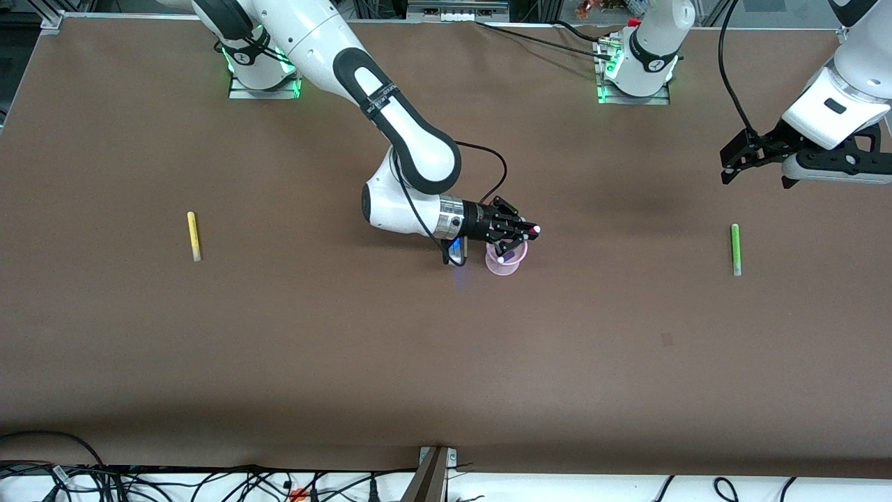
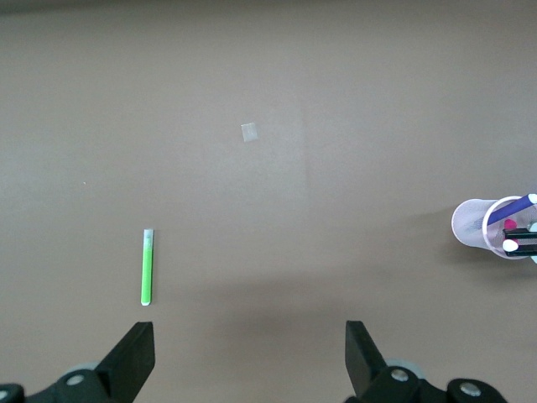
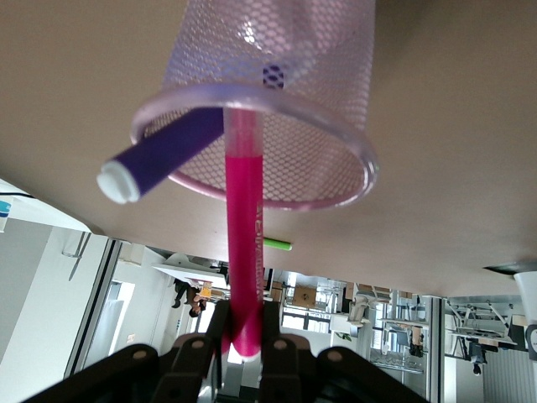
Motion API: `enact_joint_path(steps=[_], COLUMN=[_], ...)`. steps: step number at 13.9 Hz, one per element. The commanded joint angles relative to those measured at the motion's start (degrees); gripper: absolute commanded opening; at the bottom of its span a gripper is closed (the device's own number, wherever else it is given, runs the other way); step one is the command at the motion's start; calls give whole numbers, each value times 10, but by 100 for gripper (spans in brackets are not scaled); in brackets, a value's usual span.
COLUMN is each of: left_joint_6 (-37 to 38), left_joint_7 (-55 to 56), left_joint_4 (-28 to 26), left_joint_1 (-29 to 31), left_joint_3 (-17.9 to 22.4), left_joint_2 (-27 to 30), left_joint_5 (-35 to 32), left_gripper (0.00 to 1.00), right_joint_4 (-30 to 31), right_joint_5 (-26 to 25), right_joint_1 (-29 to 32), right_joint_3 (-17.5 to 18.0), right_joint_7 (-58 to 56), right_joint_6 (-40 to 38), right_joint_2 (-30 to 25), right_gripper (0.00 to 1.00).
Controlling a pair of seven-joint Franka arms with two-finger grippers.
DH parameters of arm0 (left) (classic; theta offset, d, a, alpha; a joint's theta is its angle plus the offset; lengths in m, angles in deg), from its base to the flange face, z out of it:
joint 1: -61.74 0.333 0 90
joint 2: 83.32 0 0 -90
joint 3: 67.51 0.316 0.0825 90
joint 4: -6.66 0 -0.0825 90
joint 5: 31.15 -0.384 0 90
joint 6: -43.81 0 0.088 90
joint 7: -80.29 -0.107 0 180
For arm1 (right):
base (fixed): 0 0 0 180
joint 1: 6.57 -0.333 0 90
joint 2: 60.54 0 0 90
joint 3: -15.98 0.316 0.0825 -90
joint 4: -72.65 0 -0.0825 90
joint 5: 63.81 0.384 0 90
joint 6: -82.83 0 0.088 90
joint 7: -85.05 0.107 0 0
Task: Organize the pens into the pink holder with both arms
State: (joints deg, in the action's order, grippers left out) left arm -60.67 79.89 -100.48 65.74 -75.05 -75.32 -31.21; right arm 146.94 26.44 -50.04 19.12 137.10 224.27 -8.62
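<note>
The small translucent pale pink mesh holder (image 1: 503, 263) is standing just below the centre of the front frame, with the right gripper (image 1: 521, 237) sitting directly over its rim. That gripper's fingers are pinching the magenta pink marker pen (image 3: 244, 243) by its upper end. The right wrist view shows what the front view hides: the pen's lower end is already reaching down inside the holder (image 3: 277, 92), and a dark purple-blue marker pen (image 3: 164, 154) is leaning inside with its pale cap poking over the rim. In the front frame only a pink tip (image 1: 534, 229) and the purple pen's pale cap (image 1: 500, 260) and part of its barrel are showing.

The yellow slim marker pen (image 1: 193, 236) is lying on the brown table (image 1: 348, 348) at the left of the front frame, well apart from the holder. The lime green slim marker pen (image 1: 734, 248) is lying at the right of that frame.

The left gripper (image 1: 756, 159) is hanging at the upper right of the front frame, above the green pen. The left wrist view shows its black fingers (image 2: 134, 357) spread wide with nothing between them, the green pen (image 2: 147, 267) at lower left, and the holder (image 2: 487, 227) at the right edge.
</note>
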Motion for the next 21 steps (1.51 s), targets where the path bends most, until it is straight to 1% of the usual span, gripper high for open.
enact_joint_path(steps=[1,2,3,4,6,8,9,10,11,13,14,15,17,18,20,21], left_joint_6=[24,48,56,57,58,73,75,74,74,72,71,71,67,68,68,67], left_joint_7=[9,9,8,3,-31,-32,-29,-28,-27,-28,-28,-28,-29,-29,-29,-29], left_joint_4=[28,53,69,75,83,80,83,83,84,84,90,96,96,96,96,96], left_joint_1=[-59,-69,-63,-60,-59,-54,-54,-55,-55,-56,-60,-62,-64,-64,-64,-64], left_joint_3=[61,72,72,72,72,69,68,67,67,66,64,64,64,64,64,63], left_joint_2=[-19,-38,-60,-67,-72,-69,-70,-71,-71,-71,-72,-74,-74,-74,-74,-74], left_joint_5=[-8,-11,-11,-12,-12,-6,-6,-6,-6,-12,-13,-13,-13,-13,-13,-13], left_gripper=[100,100,100,100,100,100,100,100,100,100,100,100,100,100,100,100], right_joint_4=[-20,-17,-16,-16,-17,-16,-3,15,30,39,39,37,34,34,39,39], right_joint_5=[8,8,8,7,8,3,-6,-26,-64,-169,-225,-271,-332,-348,-351,-352], right_joint_1=[0,0,0,0,0,-1,-1,-1,-1,0,0,0,0,0,0,-1], right_joint_3=[0,0,0,0,-1,-5,-22,-37,-50,-72,-90,-116,-190,-231,-318,-364], right_joint_7=[-19,-32,-42,-45,-35,-36,-38,-42,-44,-51,-55,-56,-66,-104,-207,-234], right_joint_6=[7,7,6,6,7,19,27,26,24,22,6,-29,-154,-229,-377,-428], right_joint_2=[14,15,15,14,6,-12,-32,-52,-69,-80,-88,-96,-125,-144,-177,-187], right_gripper=[4,17,53,98,100,100,100,100,100,100,100,100,100,100,100,100])
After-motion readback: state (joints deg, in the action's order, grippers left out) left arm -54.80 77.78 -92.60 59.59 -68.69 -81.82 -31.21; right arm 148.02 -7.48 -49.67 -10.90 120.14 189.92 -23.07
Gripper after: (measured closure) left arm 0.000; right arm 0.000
